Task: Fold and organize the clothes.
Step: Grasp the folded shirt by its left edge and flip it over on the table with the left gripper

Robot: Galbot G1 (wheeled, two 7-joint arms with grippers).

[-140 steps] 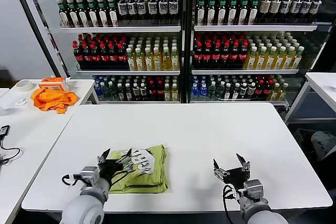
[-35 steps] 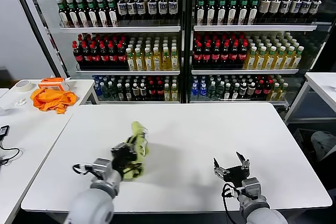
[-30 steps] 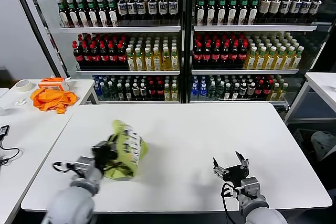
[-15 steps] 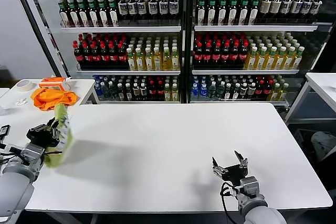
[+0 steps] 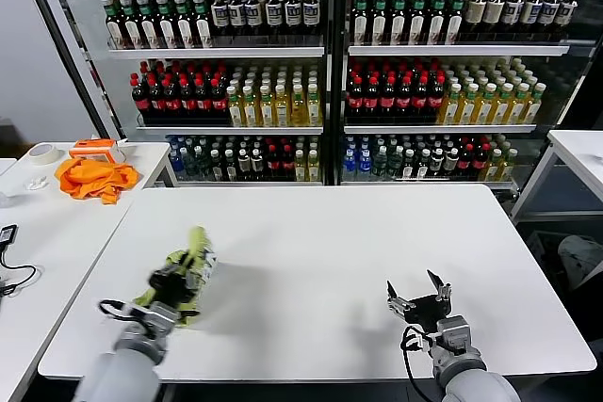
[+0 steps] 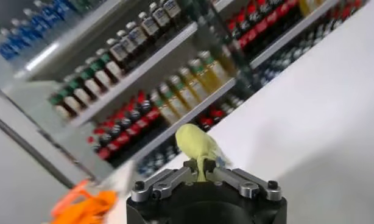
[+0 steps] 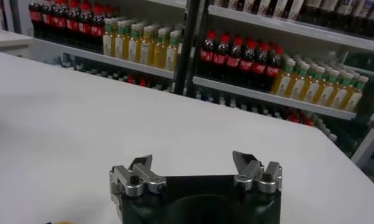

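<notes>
The left gripper [image 5: 179,281] is over the near-left part of the white table [image 5: 320,233], and its fingers are clamped on the green T-shirt [image 5: 187,265]. The shirt is bunched into a loose bundle that stands up out of the grip, with a bit of white print showing on the side. It casts a soft shadow on the tabletop just to its right. From the left wrist camera, the left gripper [image 6: 204,172] has its two fingers pinched together on a narrow fold, and a rounded lump of the T-shirt [image 6: 196,143] sticks up between them.

Over on the other side, the right gripper [image 5: 422,300] sits low near the front-right of the table, fingers spread apart, holding nothing. The right wrist camera confirms it: the right gripper [image 7: 196,172] has a wide gap between its fingers, with bare tabletop [image 7: 83,109] ahead of it.

On the side table at far left lies an orange cloth [image 5: 92,177], well apart from the shirt. Shelves of bottles [image 5: 320,82] fill the background.
</notes>
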